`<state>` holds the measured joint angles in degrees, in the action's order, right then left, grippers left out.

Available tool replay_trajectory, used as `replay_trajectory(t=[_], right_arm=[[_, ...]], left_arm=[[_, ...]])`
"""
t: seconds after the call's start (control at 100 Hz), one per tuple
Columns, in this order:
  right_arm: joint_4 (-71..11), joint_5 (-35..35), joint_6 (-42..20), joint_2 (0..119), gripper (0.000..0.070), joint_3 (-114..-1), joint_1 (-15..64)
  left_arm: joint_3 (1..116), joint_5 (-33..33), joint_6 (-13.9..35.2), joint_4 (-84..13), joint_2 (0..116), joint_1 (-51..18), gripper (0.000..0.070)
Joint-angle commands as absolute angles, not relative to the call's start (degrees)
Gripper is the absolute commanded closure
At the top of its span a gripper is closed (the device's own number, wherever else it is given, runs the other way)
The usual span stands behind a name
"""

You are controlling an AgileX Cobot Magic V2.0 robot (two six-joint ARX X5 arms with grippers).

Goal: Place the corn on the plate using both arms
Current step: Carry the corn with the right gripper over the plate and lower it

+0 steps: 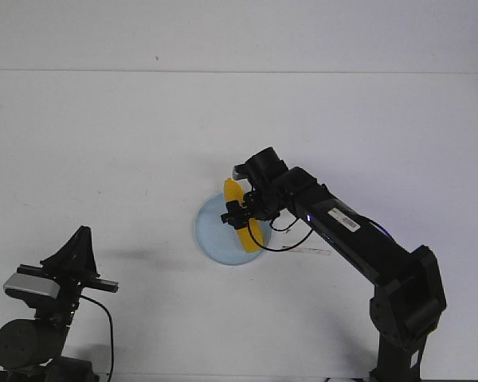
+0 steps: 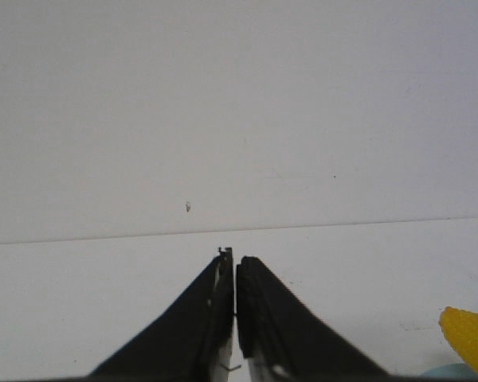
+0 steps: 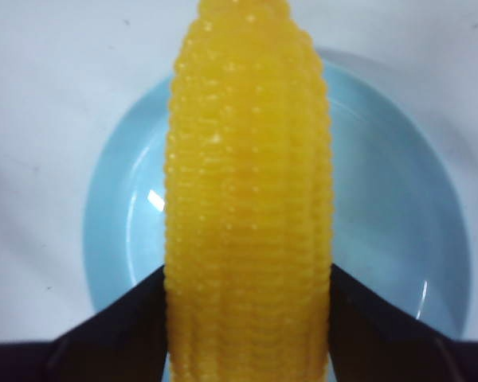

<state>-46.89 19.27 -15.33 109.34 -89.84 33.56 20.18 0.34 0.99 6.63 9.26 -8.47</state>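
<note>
The yellow corn [image 1: 240,215] is held over the pale blue plate [image 1: 211,237] in the middle of the table. My right gripper [image 1: 239,213] is shut on the corn, a finger on each side of it. In the right wrist view the corn [image 3: 248,199] fills the centre between the black fingers [image 3: 119,326], with the plate [image 3: 390,231] beneath it. My left gripper [image 1: 80,243] is shut and empty at the front left, far from the plate. In the left wrist view its fingers [image 2: 237,318] meet, and the corn's tip [image 2: 470,338] shows at the edge.
The white table [image 1: 103,143] bears nothing else. The left arm's base [image 1: 24,342] stands at the front left and the right arm's base [image 1: 402,318] at the front right. A back wall edge [image 1: 239,72] runs behind the table.
</note>
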Motion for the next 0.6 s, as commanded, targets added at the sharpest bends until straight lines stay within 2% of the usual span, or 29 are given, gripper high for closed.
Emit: replay_trajectory(t=[0.0, 0.21, 0.37, 0.44, 0.54, 0.59], right_arm=[[-46.3, 19.0, -15.8, 111.2, 0.043, -90.7, 35.0], [-46.2, 15.9, -15.9, 112.9, 0.0429, -90.7, 37.1], [-46.7, 16.1, -16.7, 114.2, 0.0419, -90.7, 37.6], [-46.8, 16.0, -16.8, 114.5, 0.0376, -90.7, 37.7], [-46.3, 16.1, -16.7, 114.4, 0.0249, -90.7, 38.3], [-46.2, 16.1, -16.7, 114.2, 0.0228, -90.7, 38.3]], left_arm=[[20.5, 0.4, 0.6, 7.3, 9.1, -8.5, 0.0699], [20.5, 0.4, 0.7, 7.3, 9.1, -8.5, 0.0698], [20.5, 0.4, 0.6, 7.3, 9.1, -8.5, 0.0698], [20.5, 0.4, 0.6, 7.3, 9.1, -8.5, 0.0698], [20.5, 0.4, 0.6, 7.3, 9.1, -8.5, 0.0698], [20.5, 0.4, 0.6, 7.3, 9.1, -8.5, 0.0699]])
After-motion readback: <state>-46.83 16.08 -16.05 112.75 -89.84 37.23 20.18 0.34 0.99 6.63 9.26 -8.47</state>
